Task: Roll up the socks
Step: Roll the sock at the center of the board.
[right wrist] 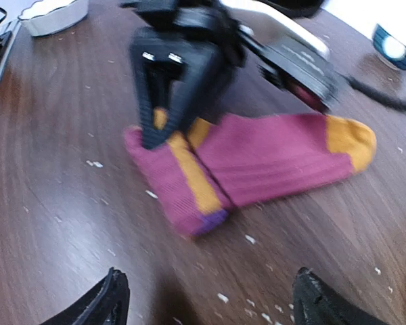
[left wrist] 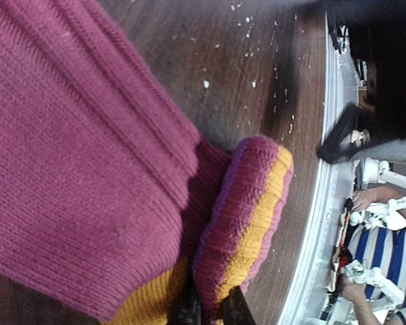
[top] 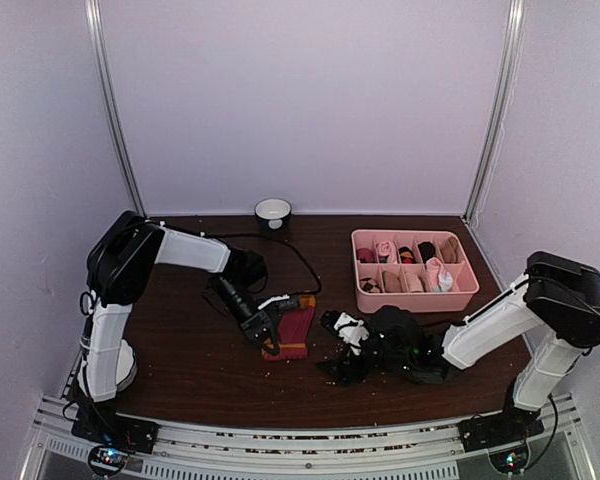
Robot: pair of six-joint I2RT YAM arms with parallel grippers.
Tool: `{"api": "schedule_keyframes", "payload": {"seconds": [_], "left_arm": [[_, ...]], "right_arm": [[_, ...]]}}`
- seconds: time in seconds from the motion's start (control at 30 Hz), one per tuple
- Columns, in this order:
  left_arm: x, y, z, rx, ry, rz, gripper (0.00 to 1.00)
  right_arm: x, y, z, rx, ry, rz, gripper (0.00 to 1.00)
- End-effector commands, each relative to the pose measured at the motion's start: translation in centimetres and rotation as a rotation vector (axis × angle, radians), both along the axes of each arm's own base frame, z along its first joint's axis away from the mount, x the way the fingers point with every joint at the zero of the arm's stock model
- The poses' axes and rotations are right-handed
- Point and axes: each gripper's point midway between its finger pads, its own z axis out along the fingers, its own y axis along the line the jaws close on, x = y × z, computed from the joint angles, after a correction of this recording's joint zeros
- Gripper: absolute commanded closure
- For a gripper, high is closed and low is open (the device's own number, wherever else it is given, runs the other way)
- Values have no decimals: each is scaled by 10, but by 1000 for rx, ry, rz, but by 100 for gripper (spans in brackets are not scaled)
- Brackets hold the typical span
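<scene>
Only 1 sock (top: pixel 292 332) shows outside the pink box, the dark red one. It lies flat on the counter (top: pixel 180 370), left of the middle and towards the near edge. I see tan socks in the pink box.

Its near end, with the orange band and purple stripe, is doubled over onto the body. The left pincer (top: pixel 265 338) is pressed together on that fold, pinching the 2 layers. The right pincer (top: pixel 340 350) hangs just right of the sock, low over the counter, its fingers spread wide and touching nothing.

The knit looks light, limp and stretchy. I'd expect it to sag and spring out of a roll unless the fold is pinned, though it shouldn't slide much on the wood. The thick folded edge looks like the best hold, with the far orange toe left free.
</scene>
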Motion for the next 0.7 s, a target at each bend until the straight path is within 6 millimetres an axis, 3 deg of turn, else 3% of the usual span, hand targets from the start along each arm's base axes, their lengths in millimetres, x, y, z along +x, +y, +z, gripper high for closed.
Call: {"api": "schedule_keyframes", "payload": {"seconds": [0.0, 0.1, 0.13, 0.2, 0.27, 0.3, 0.43, 0.6, 0.67], "left_arm": [[-3, 26, -41, 189, 51, 13, 95], [-1, 28, -45, 210, 46, 13, 95], [-1, 28, -46, 216, 45, 13, 95], [1, 29, -50, 230, 41, 12, 95], [1, 30, -53, 243, 41, 8, 95], [2, 31, -54, 247, 44, 8, 95], [4, 31, -56, 258, 37, 7, 95], [5, 32, -58, 272, 41, 1, 95], [7, 31, -57, 274, 37, 0, 95]], "right_arm": [[-9, 19, -13, -210, -115, 141, 30], [-10, 33, -9, -203, -172, 180, 63], [-11, 38, -8, -201, -194, 202, 64], [-15, 46, -9, -199, -234, 245, 50], [-14, 54, -11, -213, -254, 275, 6], [-13, 57, -13, -222, -262, 286, 1], [-5, 71, -13, -252, -304, 308, 5], [0, 80, -15, -288, -328, 326, 19], [-1, 81, -19, -300, -310, 343, 30]]}}
